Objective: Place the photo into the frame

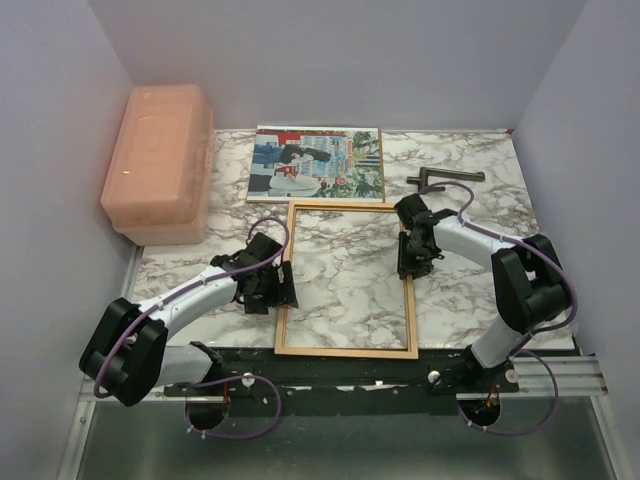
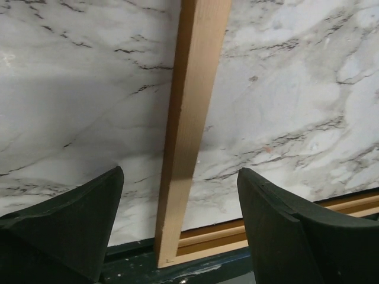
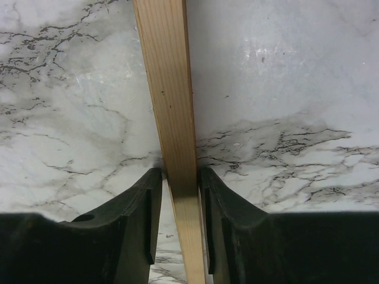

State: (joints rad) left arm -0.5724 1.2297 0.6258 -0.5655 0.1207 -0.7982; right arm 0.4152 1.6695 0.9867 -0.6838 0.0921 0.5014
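Observation:
The frame (image 1: 345, 351), a thin orange-brown wooden rectangle, lies flat on the marble table with nothing inside it. The photo (image 1: 317, 165), a colour print, lies just behind the frame's far rail. My left gripper (image 1: 283, 290) straddles the frame's left rail (image 2: 192, 106) near the front corner. It (image 2: 180, 171) is open, with a wide gap on each side of the wood. My right gripper (image 1: 408, 262) sits over the right rail (image 3: 169, 77). Its fingers (image 3: 179, 171) are slightly open, close to both sides of that rail.
A pink plastic box (image 1: 160, 165) stands at the back left. A dark metal handle-shaped tool (image 1: 445, 178) lies at the back right. The frame's front rail runs along the table's dark near edge (image 2: 177, 272). Walls enclose the table on three sides.

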